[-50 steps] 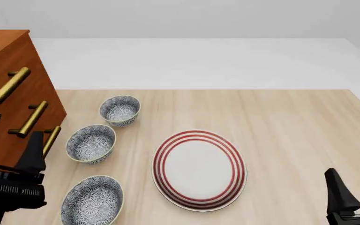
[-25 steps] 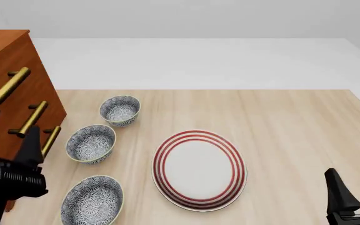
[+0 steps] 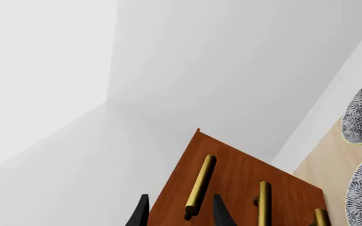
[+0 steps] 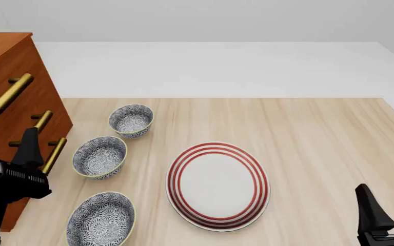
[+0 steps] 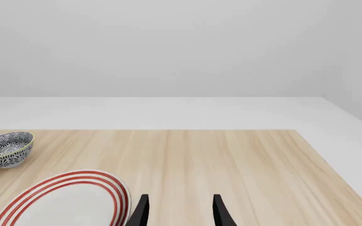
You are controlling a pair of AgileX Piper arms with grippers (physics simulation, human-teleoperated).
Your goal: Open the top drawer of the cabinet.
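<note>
The left gripper (image 4: 5,130) has climbed the cabinet (image 4: 19,61) at far left, jaws wide, now nearing the top drawer's brass handle (image 3: 200,186). The right gripper (image 4: 389,205) idles open.

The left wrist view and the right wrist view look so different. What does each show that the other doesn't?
Only the left wrist view shows the cabinet with its brass handles, the top drawer handle lined up between the open left gripper fingers. Only the right wrist view shows the red-striped plate beyond the open right gripper. Both show patterned bowls, the wooden table and pale walls.
</note>
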